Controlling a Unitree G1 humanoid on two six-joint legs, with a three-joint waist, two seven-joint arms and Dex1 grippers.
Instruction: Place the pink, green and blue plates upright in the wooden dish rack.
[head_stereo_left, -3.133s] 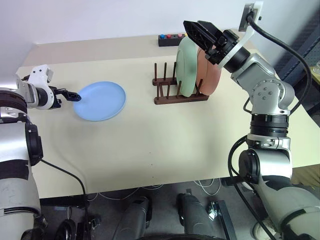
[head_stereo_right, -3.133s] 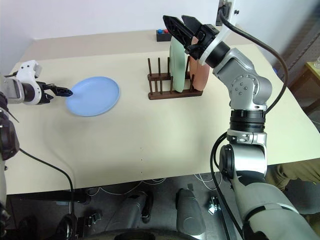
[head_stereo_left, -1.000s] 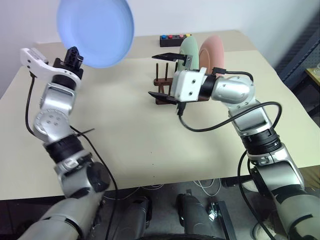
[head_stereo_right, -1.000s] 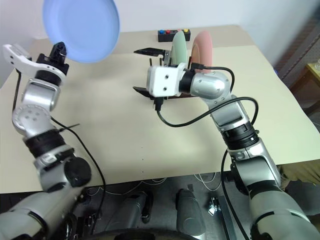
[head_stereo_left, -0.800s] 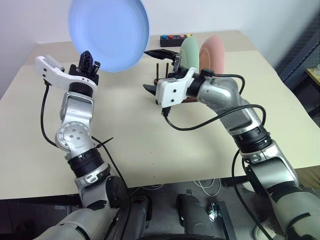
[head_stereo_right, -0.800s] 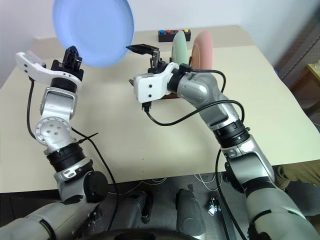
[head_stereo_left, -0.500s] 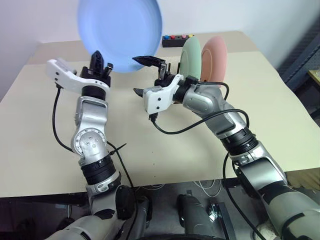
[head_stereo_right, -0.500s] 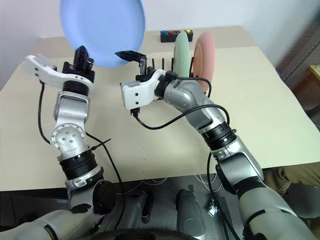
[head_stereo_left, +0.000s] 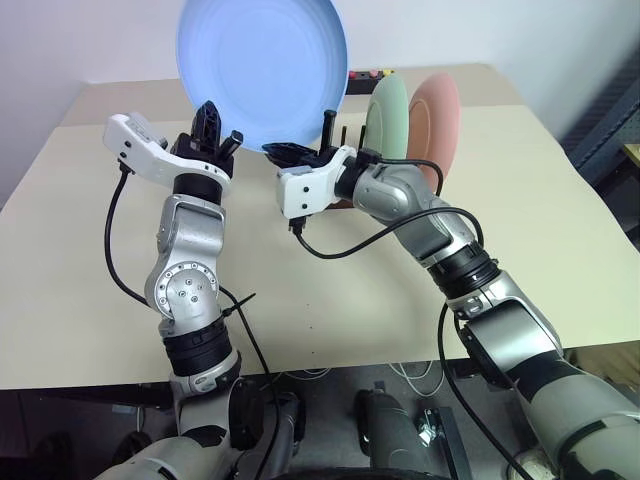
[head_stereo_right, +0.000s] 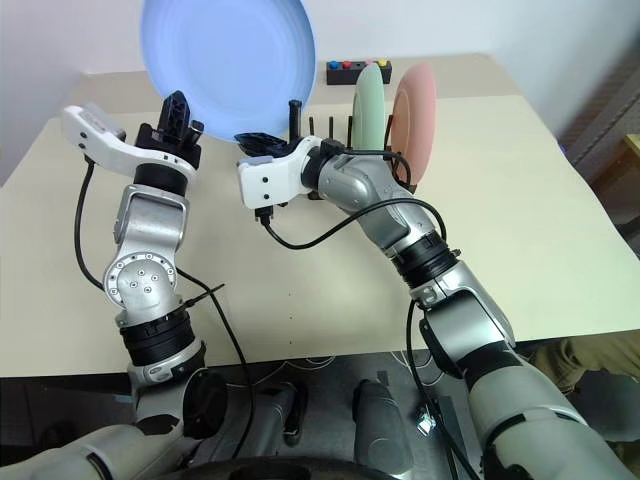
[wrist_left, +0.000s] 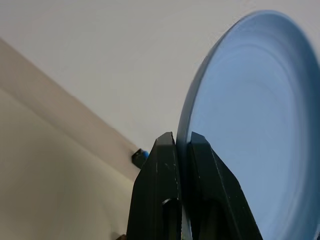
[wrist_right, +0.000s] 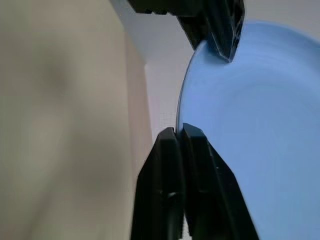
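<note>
A round blue plate (head_stereo_left: 263, 72) is held upright in the air, its hollow face turned toward the camera, high above the beige counter (head_stereo_left: 560, 230). Its lower rim is gripped at two places. The left gripper (head_stereo_left: 211, 122) is clamped on the rim from below, with its two black fingers (wrist_left: 159, 175) pinched narrow on either side of the plate's edge. Just beside it, on the plate's lower right rim, the right gripper (head_stereo_left: 292, 152) is closed on the same edge, its fingers (wrist_right: 196, 165) brought almost together with the rim between them. In the right wrist view the left gripper's black fingertips are seen biting the rim further along the plate.

Behind the right gripper and partly hidden by it, a dark wooden dish rack (head_stereo_right: 318, 128) is seen on the counter, thin pegs rising from it. Two plates are already stood upright in the rack: a green plate (head_stereo_left: 386, 112) nearer the right gripper, and a pink plate (head_stereo_left: 437, 112) just beyond it on the side away from the blue plate. The two are set close, face to face.

Past the rack, at the far edge of the counter, a small black box with coloured buttons (head_stereo_right: 354, 70) is partly covered by the blue plate. A pale wall (head_stereo_left: 90, 40) is seen behind everything.
</note>
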